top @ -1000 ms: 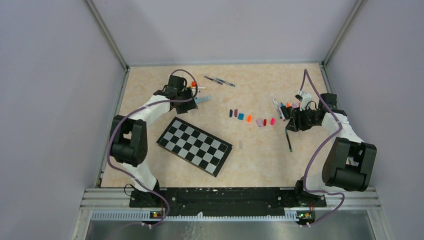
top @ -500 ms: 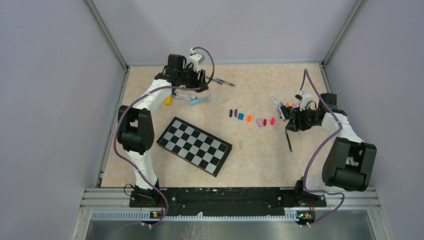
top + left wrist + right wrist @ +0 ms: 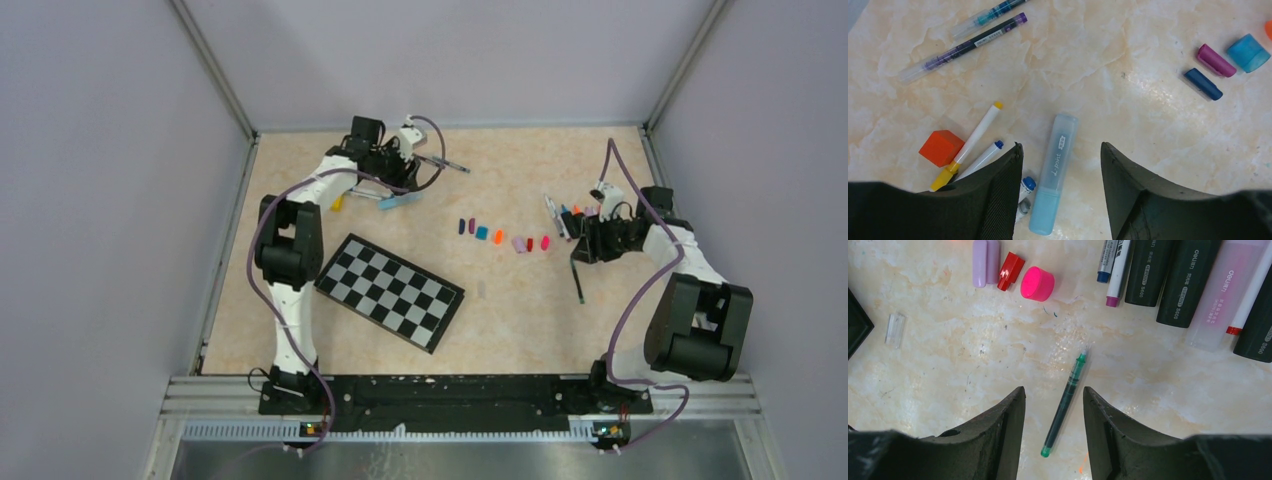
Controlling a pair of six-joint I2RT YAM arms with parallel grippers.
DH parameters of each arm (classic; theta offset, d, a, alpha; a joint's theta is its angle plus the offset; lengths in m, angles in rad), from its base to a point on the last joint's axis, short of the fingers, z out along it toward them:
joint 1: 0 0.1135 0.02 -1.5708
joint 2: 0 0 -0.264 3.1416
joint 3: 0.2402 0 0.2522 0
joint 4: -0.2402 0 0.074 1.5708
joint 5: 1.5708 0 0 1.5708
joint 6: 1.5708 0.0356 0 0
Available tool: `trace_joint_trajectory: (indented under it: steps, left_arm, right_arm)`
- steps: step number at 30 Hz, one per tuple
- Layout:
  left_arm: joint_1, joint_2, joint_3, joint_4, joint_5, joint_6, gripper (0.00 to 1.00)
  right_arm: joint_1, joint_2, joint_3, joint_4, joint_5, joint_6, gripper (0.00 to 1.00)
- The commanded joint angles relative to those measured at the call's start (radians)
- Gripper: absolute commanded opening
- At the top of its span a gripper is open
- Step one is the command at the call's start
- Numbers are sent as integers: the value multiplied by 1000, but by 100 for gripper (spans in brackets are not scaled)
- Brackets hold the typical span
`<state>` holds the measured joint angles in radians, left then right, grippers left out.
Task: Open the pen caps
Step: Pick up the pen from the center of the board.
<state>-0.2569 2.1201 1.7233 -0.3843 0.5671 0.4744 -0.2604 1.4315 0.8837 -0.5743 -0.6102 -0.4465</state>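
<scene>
I am observing the left gripper, newly swung right and widened, hovering empty over the blue highlighter as next candidate, while loose pen caps are lying mid-table near the half-open, empty right gripper.

Light: bright, even and diffuse, from overhead in all 3 views.
Shadows: soft and short; a faint one hugs the light-blue highlighter between the fingers of the left gripper.
Glare: pale sheen on the table ahead and right of the left gripper; another patch just ahead of the right gripper, at the green pen tip.
Focus: tabletop sharp in both wrist views; finger bases at the bottom edge dark, detail lost.
</scene>
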Motion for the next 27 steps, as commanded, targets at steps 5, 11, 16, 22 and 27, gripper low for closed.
trace_joint_trajectory:
  steps: [5, 11, 16, 22, 27]
  left_arm:
    - [-47, 34, 33, -23, -98, 218, 61]
    - [-66, 66, 43, -33, -224, 244, 62]
    - [-71, 79, 53, -31, -302, 230, 63]
    - [-71, 86, 39, -44, -299, 233, 62]
    - [-72, 95, 29, -44, -288, 214, 56]
  right_arm:
    - [-14, 16, 4, 1, -5, -24, 45]
    - [-14, 20, 5, 1, -5, -25, 46]
    - [-14, 23, 5, 0, -5, -25, 45]
    - [-14, 24, 6, 1, -5, -26, 45]
    - [-14, 24, 5, 0, -5, -26, 45]
